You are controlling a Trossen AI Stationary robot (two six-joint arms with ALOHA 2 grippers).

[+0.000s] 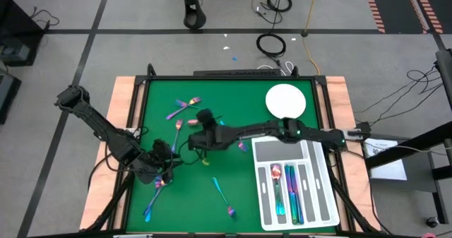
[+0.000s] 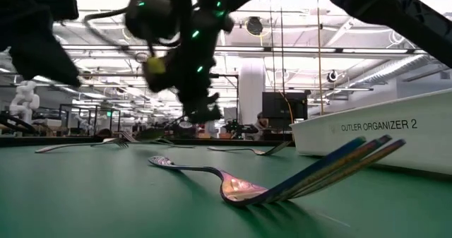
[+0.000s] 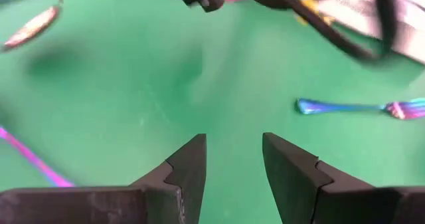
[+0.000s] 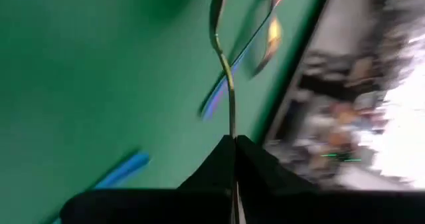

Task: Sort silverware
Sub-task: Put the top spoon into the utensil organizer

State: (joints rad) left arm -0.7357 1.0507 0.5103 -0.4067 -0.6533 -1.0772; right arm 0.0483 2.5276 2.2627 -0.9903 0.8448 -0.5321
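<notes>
right gripper (image 1: 192,143): reaching across to the middle of the green tabletop (image 1: 233,167), jaws pressed together and pinching the thin handle of one piece of silverware (image 4: 228,91). In the right wrist view that piece is running straight out from the fingertips, long axis in line with the gripper; can't tell if it's a fork or a spoon.

left gripper (image 3: 234,159): sitting over the tabletop around 8 o'clock from centre, jaws spread with a clear gap, nothing between them, just bare green showing.

loose silverware: a few pieces are lying up around 11 o'clock (image 1: 185,105), mostly slanting. One piece (image 1: 220,189) at about 6 o'clock is lying nearly along the 12–6 line. A couple more are sitting down at 7 o'clock (image 1: 149,211).

low view: a single fork is lying right in front, handle end to the left, with its tines tilting up toward 2 o'clock.

tray (image 1: 321,195): white organizer at 4 o'clock, already holding some sorted silverware (image 1: 290,188), long axes running lengthwise along the slots.

plate (image 1: 285,100): round, white, around 1 o'clock.
</notes>
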